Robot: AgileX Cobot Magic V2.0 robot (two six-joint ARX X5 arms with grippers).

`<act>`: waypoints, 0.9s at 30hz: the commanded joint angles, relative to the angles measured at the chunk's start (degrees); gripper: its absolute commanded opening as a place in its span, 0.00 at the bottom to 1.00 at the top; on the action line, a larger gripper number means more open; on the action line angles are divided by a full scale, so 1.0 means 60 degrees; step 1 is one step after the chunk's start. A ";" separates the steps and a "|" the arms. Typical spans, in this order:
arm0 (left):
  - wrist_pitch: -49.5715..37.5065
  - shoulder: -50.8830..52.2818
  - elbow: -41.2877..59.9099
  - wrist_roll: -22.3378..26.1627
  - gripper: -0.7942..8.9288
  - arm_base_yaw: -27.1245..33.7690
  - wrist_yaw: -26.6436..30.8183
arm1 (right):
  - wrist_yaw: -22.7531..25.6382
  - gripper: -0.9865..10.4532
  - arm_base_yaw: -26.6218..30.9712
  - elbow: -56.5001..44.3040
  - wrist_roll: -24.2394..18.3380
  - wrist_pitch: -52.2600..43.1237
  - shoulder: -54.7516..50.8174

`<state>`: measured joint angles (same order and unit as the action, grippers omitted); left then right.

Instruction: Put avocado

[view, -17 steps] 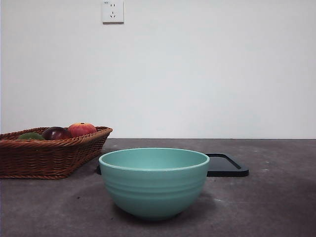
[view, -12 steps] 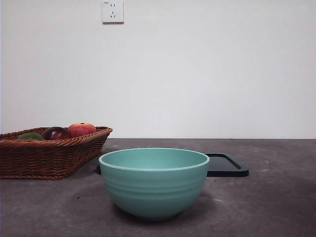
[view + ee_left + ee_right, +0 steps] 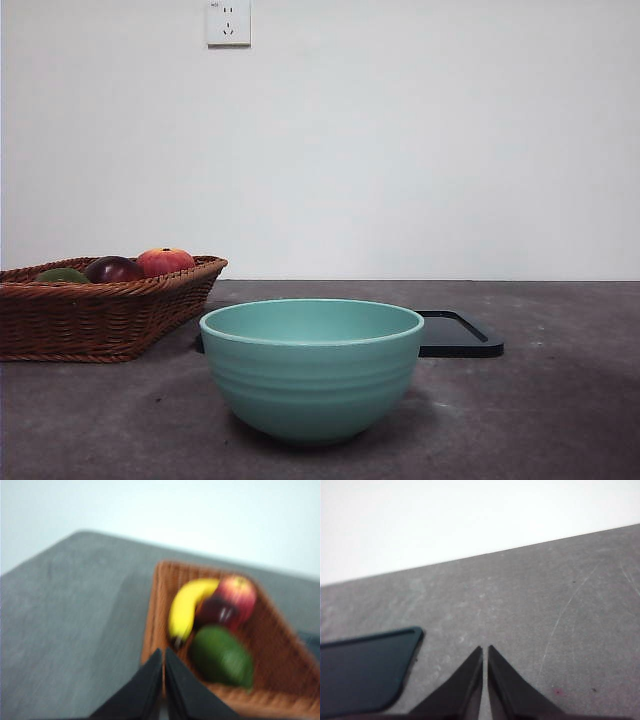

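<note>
The avocado (image 3: 221,657), dull dark green and oval, lies in a brown wicker basket (image 3: 272,647) beside a yellow banana (image 3: 186,607), a dark red-purple fruit (image 3: 216,614) and an orange-red fruit (image 3: 238,593). My left gripper (image 3: 164,652) hovers above the basket's near rim, jaws shut and empty; this view is blurred. In the front view only the avocado's top (image 3: 62,275) peeks over the basket (image 3: 100,315) at the left. My right gripper (image 3: 485,650) is shut over bare table beside a black tray (image 3: 362,670). Neither arm shows in the front view.
A teal bowl (image 3: 312,368) stands at the front centre of the grey table. The flat black tray (image 3: 455,335) lies behind it to the right. The red-purple fruit (image 3: 113,269) and orange-red fruit (image 3: 165,261) rise above the basket rim.
</note>
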<state>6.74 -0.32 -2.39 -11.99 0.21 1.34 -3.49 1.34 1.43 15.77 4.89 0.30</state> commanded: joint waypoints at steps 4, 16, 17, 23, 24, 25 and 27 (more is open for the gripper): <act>-0.0801 -0.0204 -0.0933 -0.1027 0.09 0.0007 0.0029 | 0.0106 0.09 -0.0015 0.1133 0.1169 -0.0127 0.0219; 0.0004 -0.3235 -0.4554 -0.0754 0.09 0.0004 -0.0659 | -0.1723 0.09 -0.0015 0.4404 0.0175 0.1137 0.3093; 0.0025 -0.3559 -0.4878 -0.0754 0.09 0.0004 -0.0940 | -0.1963 0.09 -0.0015 0.4645 0.0146 0.1282 0.3388; 0.0627 -0.5464 -0.6881 -0.0801 0.09 -0.0342 -0.2641 | -0.4503 0.09 -0.0015 0.6149 -0.0401 0.2113 0.5439; 0.0699 -0.5723 -0.7133 -0.0801 0.09 -0.0433 -0.2845 | -0.4911 0.09 -0.0029 0.6397 -0.0528 0.2320 0.5778; 0.0750 -0.5949 -0.7329 -0.0805 0.09 -0.0503 -0.3013 | -0.5162 0.09 -0.0051 0.6583 -0.0612 0.2495 0.6025; 0.0973 -0.6422 -0.7752 -0.0823 0.09 -0.0637 -0.3544 | -0.5537 0.09 -0.0178 0.6980 -0.0790 0.2812 0.6513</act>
<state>12.36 -37.71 -47.16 -17.28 -3.36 -18.33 -35.59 0.62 41.82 13.17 21.47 38.41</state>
